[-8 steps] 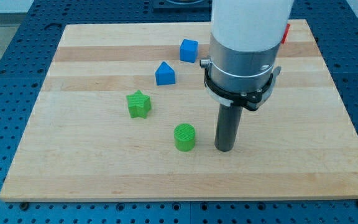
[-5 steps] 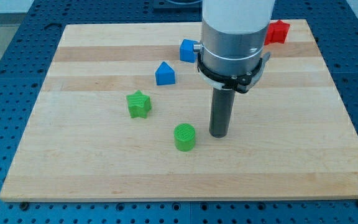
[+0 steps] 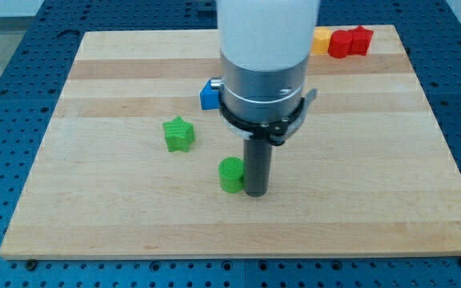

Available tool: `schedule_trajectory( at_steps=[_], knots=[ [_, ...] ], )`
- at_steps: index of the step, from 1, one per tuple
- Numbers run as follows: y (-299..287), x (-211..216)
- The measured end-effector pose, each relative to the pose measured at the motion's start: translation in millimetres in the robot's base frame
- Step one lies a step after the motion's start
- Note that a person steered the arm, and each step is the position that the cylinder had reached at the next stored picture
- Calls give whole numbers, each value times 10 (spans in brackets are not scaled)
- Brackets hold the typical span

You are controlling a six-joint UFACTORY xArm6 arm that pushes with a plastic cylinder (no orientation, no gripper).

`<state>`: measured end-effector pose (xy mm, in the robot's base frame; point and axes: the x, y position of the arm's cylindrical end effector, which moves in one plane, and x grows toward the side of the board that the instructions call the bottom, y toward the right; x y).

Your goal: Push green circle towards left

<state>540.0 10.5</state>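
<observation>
**Tip against the green circle, ready to drive it left**

The green circle [image 3: 231, 174] sits on the wooden board [image 3: 390, 200] a little below the board's middle, toward the view's bottom. My tip [image 3: 256, 193] stands just at its right side, touching it or nearly so; the exact contact is hard to tell because the rod hides that edge. There is no pincer on this arm, only the straight rod, so there is nothing to open, close or hold.

To do the push well, I judge the tip should travel straight toward the view's left, with its line running through the circle's centre. A round block slips off sideways if struck off-centre, so a slow, steady stroke is safer than a quick one.

The green star [image 3: 178, 134] lies up and to the left of the circle, near but apart from it. A level push should pass below it; drifting upward risks nudging it.

Farther out, a blue block [image 3: 209, 94] shows partly behind the arm, its shape unclear. At the board's top right corner stand a yellow block [image 3: 322, 39] and two red blocks [image 3: 350, 42], well away from the work.
</observation>
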Motion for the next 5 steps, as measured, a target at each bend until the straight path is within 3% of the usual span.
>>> schedule_trajectory(
  at_steps=[2,5],
  knots=[
    [-238,-31],
    [-38,-39]
  ],
)
